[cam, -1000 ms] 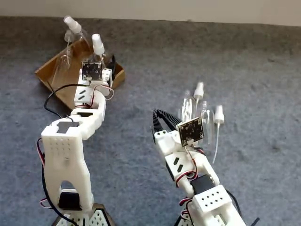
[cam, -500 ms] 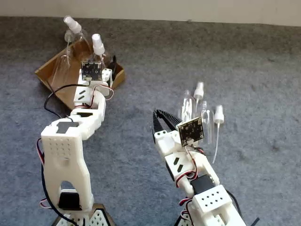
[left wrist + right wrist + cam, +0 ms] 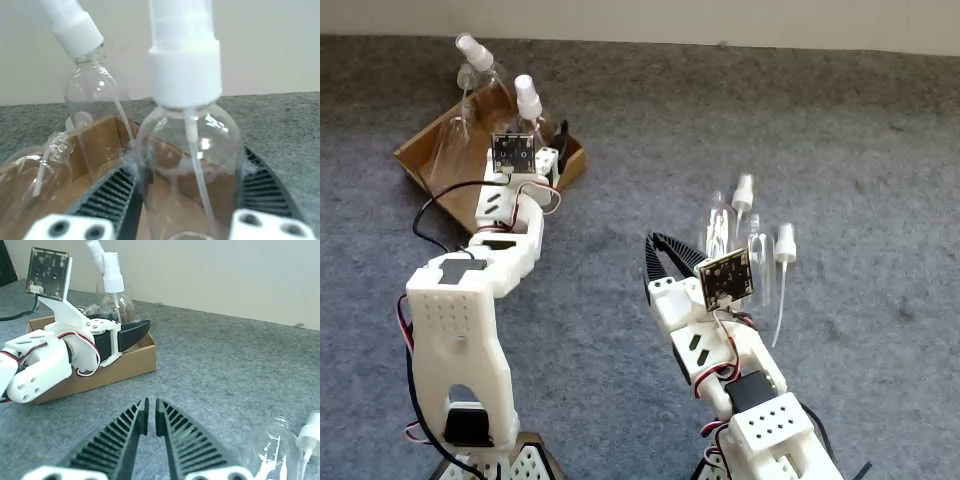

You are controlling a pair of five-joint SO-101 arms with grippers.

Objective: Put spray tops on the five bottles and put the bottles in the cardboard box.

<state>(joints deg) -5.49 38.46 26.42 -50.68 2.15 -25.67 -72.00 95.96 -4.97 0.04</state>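
Pincer, left [image 3: 189, 165]: part open around the capped bottle [image 3: 186, 145], one ribbed jaw on each side of its clear body. The bottle is upright with its white spray top [image 3: 185, 55] fitted, at the far corner of the cardboard box [image 3: 425, 165]. Whether its base touches the box floor cannot be told.

Bottles: five, all clear.
- Three at the box:
  - the capped bottle.
  - the tilted bottle [image 3: 97, 107], just behind it with its top on. Whether it is inside the far wall or just beyond it cannot be told.
  - the lying bottle [image 3: 27, 172], on its side on the box floor.
- Two on the table [image 3: 225, 375] by the right arm:
  - the first table bottle [image 3: 719, 228].
  - the second table bottle [image 3: 761, 262].

Spray tops near those two: the short spray top [image 3: 743, 190] and the long-tubed spray top [image 3: 785, 243]. Whether either is seated cannot be told.

Pincer, right [image 3: 151, 417]: narrow, jaws almost together, holding nothing. It sits low over the table, well apart from the box.
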